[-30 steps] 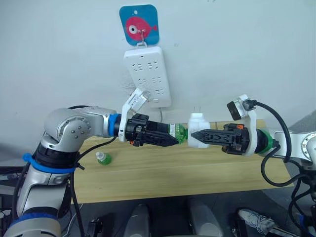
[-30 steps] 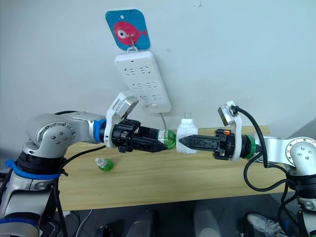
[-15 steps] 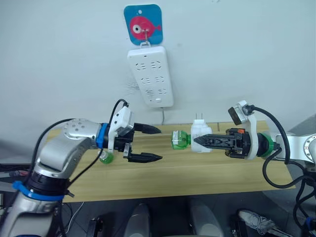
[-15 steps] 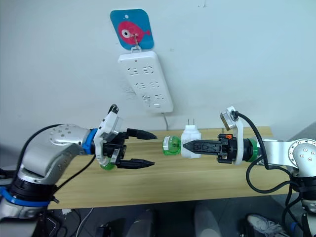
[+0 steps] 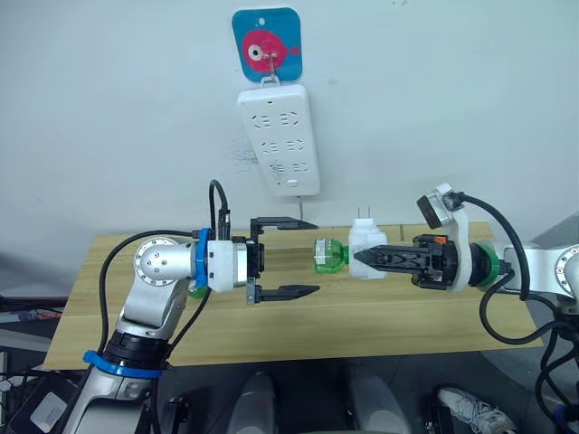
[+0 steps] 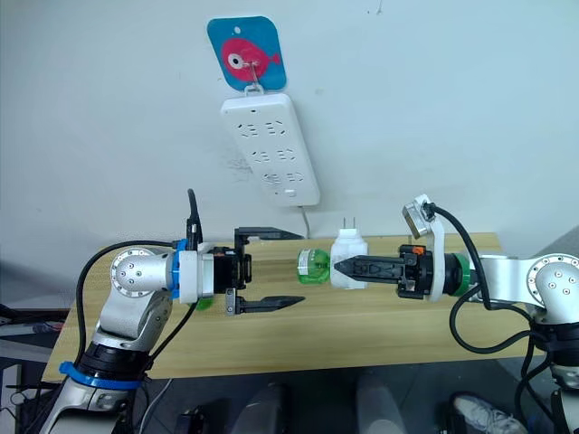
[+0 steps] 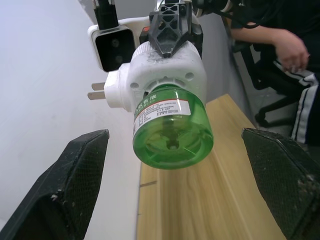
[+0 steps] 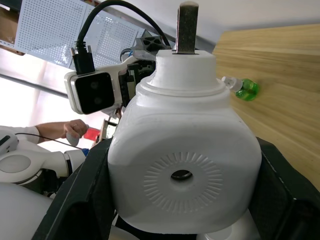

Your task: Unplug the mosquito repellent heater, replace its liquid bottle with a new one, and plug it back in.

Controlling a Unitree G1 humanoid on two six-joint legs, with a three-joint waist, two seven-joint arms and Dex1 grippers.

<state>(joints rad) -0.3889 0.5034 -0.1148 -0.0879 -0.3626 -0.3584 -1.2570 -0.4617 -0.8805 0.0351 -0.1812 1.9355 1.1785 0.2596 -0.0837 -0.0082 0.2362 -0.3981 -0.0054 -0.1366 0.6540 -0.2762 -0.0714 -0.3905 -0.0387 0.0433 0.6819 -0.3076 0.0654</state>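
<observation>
Lab (pegboard wall (image 8: 47,25), person seated (image 7: 287,47), wooden bench (image 5: 380,316)).

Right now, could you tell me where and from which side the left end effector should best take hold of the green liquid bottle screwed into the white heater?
Grip the round green plastic bottle on its labelled cylindrical side, coming straight in from the robot's left along the bottle's axis. It sticks out sideways from the white rounded heater, which the right end effector holds, and the open left end effector already faces its base.

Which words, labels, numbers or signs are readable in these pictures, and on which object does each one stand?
No text can be read.
Green bottle in the heater: white label with printed lines, too small to read.
Blue wall hook plate: a red fish picture, no words.
Power strip: no readable marks.
</observation>
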